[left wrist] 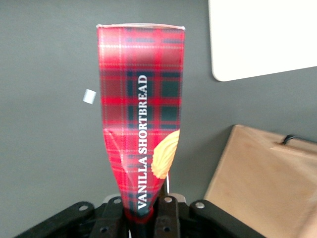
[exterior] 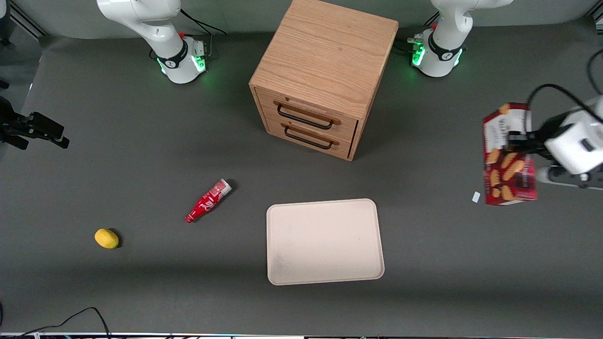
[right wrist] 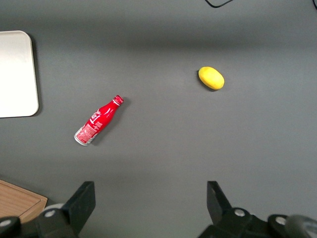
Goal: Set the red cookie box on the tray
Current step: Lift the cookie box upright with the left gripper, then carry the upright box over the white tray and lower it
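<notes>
While the gripper [exterior: 526, 141] clamps the box [exterior: 509, 155] in the air toward the working arm's end, the tray [exterior: 324, 241] lies bare, well apart, nearer the camera than the cabinet [exterior: 325, 75] | wrist: jaws closed on box [left wrist: 141, 119] end, tray [left wrist: 262, 37] corner, cabinet [left wrist: 267, 183] | right wrist: bottle [right wrist: 98, 120], lemon [right wrist: 211, 78], tray [right wrist: 17, 74] edge

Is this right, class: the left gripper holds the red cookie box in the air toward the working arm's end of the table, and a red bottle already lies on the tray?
One detail is wrong. The gripper does hold the red cookie box aloft there, but the tray is bare. The front view shows the red bottle lying on the table beside the tray.
</notes>
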Robot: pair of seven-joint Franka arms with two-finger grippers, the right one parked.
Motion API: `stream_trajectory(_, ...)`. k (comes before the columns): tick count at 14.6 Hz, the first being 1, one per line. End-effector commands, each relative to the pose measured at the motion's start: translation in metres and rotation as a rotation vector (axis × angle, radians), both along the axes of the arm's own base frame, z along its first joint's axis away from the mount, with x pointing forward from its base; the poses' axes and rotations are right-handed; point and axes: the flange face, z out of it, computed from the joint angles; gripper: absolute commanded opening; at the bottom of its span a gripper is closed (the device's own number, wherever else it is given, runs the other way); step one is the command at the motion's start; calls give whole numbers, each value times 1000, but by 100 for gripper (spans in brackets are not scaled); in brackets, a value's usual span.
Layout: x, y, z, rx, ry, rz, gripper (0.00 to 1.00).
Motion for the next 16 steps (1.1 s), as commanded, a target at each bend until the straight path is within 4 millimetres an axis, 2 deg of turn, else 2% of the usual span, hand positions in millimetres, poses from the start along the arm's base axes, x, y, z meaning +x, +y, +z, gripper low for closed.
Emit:
stream_trajectory(1, 9, -60, -12, -6, -11, 93, 0)
stream_trajectory(2, 13, -81, -21, -17, -38, 110, 0)
stream_trajectory(4, 27, -117, -56, -42, -61, 143, 0)
stream_trajectory(9, 61, -172, -177, -5, -145, 187, 0)
stream_trajectory(12, 77, -187, -242, -5, -205, 195, 0)
stream_trajectory(15, 76, -206, -291, -10, -270, 165, 0)
stream_trajectory(16, 76, -207, -305, 12, -285, 178, 0)
